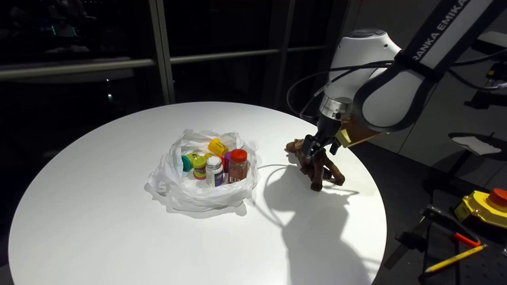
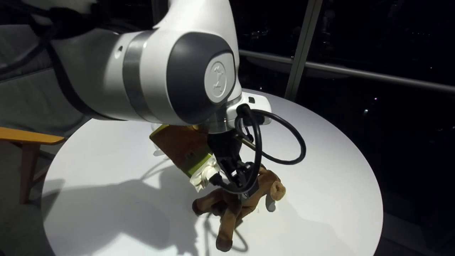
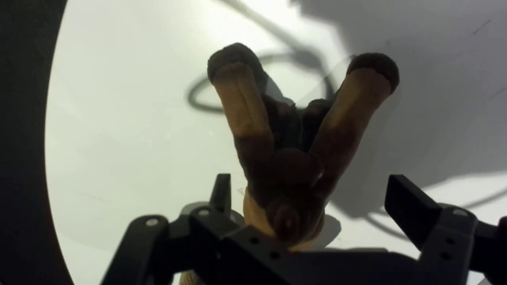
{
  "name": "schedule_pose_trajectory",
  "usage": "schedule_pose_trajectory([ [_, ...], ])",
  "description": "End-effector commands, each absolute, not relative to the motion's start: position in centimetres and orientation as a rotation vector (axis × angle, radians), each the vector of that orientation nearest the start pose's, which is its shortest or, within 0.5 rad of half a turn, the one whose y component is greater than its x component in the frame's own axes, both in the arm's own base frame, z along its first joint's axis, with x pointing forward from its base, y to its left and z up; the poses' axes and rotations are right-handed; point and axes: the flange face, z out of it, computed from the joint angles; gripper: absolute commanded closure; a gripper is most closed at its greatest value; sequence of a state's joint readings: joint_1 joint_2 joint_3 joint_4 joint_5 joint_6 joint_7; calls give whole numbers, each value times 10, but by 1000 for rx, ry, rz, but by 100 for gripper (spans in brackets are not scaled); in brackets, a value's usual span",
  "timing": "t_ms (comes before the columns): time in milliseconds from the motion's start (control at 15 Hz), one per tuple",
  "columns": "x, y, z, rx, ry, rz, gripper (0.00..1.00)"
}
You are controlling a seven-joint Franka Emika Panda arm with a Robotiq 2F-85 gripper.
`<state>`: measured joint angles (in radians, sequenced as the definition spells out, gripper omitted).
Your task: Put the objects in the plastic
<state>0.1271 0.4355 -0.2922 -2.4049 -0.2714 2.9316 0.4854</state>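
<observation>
A brown plush toy (image 3: 289, 170) is being straddled by the pincer (image 3: 311, 196); jaws are being held wide, one at 9 o'clock of the body, one at 3, strips of white surface (image 3: 138, 138) being shown in both gaps in the wrist view. Two legs (image 3: 245, 103) are being pointed to 11 and 1 o'clock there. In an exterior view the toy is being shown outside the plastic bag (image 1: 198, 200), well apart, at 3 o'clock of it. Inside the opening are being seen: red-lidded jar (image 1: 238, 170) at 3, white-capped bottle (image 1: 214, 176) at 6, yellow tub (image 1: 217, 147) tilted at 12, teal-lidded tub (image 1: 188, 161) on its side at 9, lime tub (image 1: 200, 166) between that and the bottle, purple thing (image 1: 227, 159) partly hidden by the jar. A yellow pencil (image 1: 455, 258) is being seen at 4 o'clock, beyond the surface's edge.
</observation>
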Motion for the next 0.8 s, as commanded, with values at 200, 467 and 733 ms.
schedule_pose_trajectory([
  [200,529,-94,133,-3322,597,-250,25],
  [467,530,-90,128,-3297,604,-197,49],
  [733,522,-59,161,-3280,616,-181,80],
])
